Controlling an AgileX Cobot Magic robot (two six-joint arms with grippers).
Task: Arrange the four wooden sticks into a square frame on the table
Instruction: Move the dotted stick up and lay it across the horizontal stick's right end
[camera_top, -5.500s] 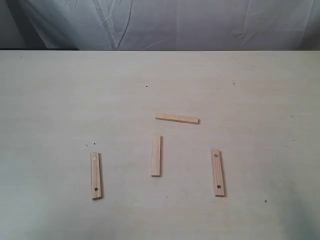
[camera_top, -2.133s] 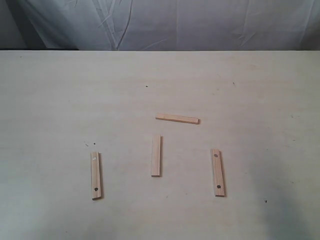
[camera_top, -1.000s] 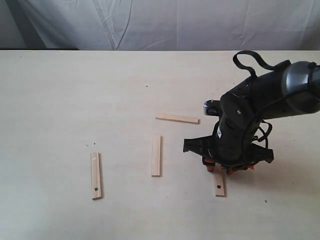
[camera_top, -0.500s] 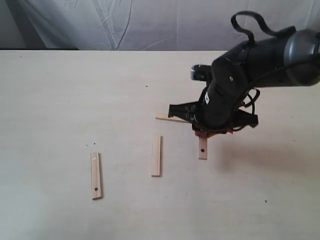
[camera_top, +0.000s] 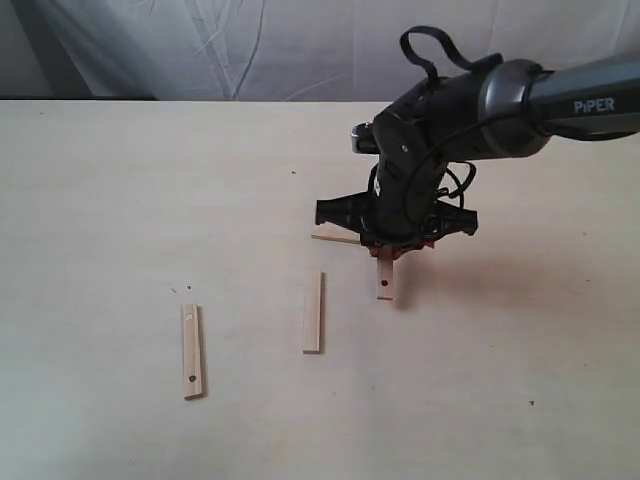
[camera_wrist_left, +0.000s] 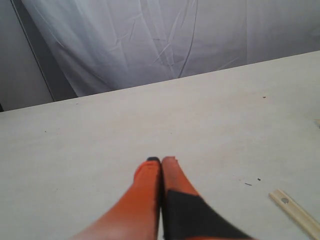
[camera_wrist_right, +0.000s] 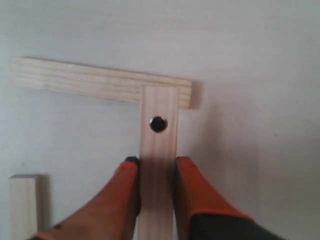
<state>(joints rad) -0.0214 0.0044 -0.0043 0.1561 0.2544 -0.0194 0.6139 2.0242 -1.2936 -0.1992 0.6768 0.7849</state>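
Note:
My right gripper (camera_top: 392, 250) (camera_wrist_right: 156, 161) is shut on a holed wooden stick (camera_top: 384, 282) (camera_wrist_right: 158, 150). In the right wrist view that stick's end overlaps one end of a plain stick (camera_wrist_right: 90, 82) (camera_top: 334, 237) lying crosswise on the table (camera_top: 120, 200). A second plain stick (camera_top: 313, 311) (camera_wrist_right: 22, 202) lies to the left of the held one. The other holed stick (camera_top: 191, 350) (camera_wrist_left: 295, 212) lies at the front left. My left gripper (camera_wrist_left: 161, 160) is shut with nothing in it, above bare table, and does not show in the exterior view.
A white cloth backdrop (camera_top: 320, 45) hangs behind the table's far edge. The dark right arm (camera_top: 450, 110) reaches in from the right over the middle of the table.
The right arm came in, gripped the front-right holed stick and carried it back and left until its end met the crosswise plain stick. The other sticks stayed put.

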